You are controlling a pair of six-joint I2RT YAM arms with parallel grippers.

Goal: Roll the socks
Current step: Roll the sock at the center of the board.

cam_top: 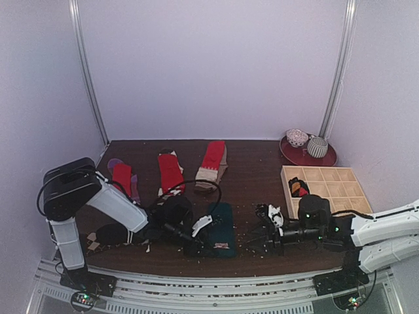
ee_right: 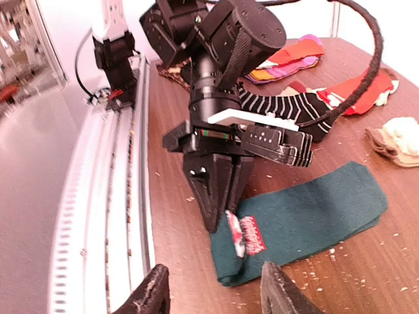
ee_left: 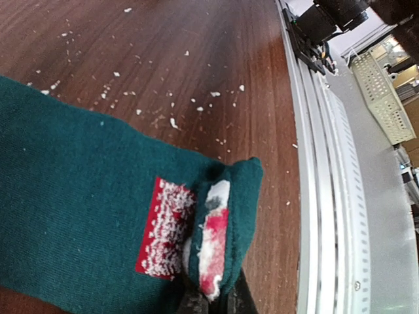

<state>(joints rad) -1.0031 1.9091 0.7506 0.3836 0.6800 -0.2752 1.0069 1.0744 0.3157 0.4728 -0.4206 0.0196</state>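
A dark teal sock [cam_top: 222, 226] lies flat on the brown table, its near end folded up so a red patch [ee_right: 252, 235] shows. My left gripper [ee_right: 226, 208] reaches in from the left at a slant and is shut on that folded end; the left wrist view shows the fold [ee_left: 226, 222] pinched between the dark fingertips [ee_left: 196, 304]. My right gripper [ee_right: 216, 294] hangs low just right of the sock's near end, open and holding nothing, its two fingers [ee_right: 154, 291] apart from the sock. Other socks lie flat at the back left: red-and-beige [cam_top: 213, 163], red [cam_top: 170, 171], red-and-purple [cam_top: 123, 176].
A black-and-white striped sock [ee_right: 288, 108] lies left of the left gripper, and an argyle one [cam_top: 98, 237] lies by the left arm. A wooden compartment box [cam_top: 330, 190] holding one rolled pair stands at the right. Behind it is a red plate [cam_top: 324, 160] with a patterned bowl and a striped cup. A metal rail [ee_left: 327, 196] runs along the near edge.
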